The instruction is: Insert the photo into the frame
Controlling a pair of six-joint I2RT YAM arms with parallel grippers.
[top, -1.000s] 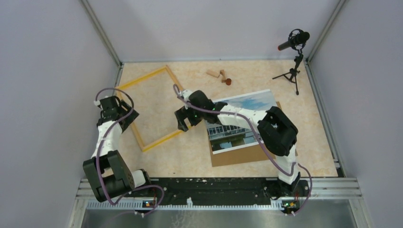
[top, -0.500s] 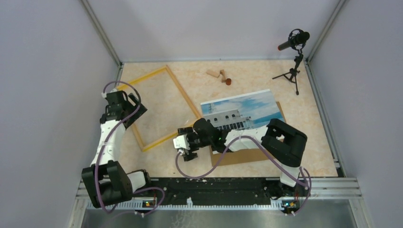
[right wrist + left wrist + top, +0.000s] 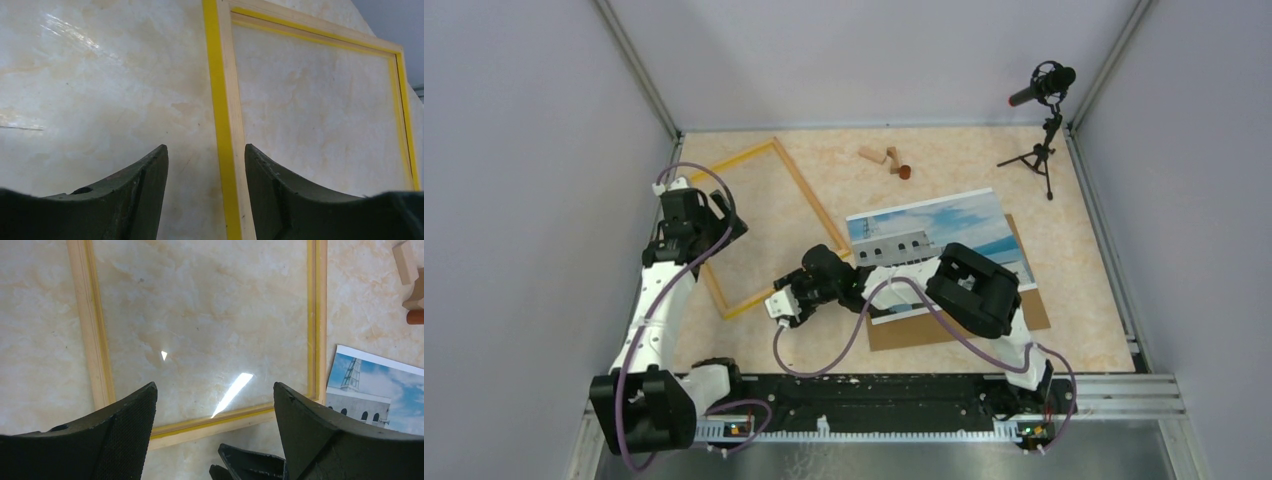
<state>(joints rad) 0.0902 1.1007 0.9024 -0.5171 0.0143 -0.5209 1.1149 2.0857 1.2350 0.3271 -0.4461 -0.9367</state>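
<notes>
Marbled table [image 3: 964, 165] holds the frame [image 3: 804, 190] at far left and the photo [image 3: 944, 225] right of it on a brown board [image 3: 924, 330]; your left gripper [image 3: 215, 390] is wide open and empty, your right gripper [image 3: 205, 150] is half open over a frame rail and grips nothing, so centre that rail, then close.

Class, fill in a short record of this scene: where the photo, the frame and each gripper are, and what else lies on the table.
photo: flat on the brown backing board, right of the frame, outside it
frame: flat on the table, nothing inside it
left gripper: open, above the frame's inside
right gripper: open, one frame rail between its fingers, at the frame's near side
other things: small wooden pieces and a microphone on a stand, at the far side
task: not yet done
</notes>
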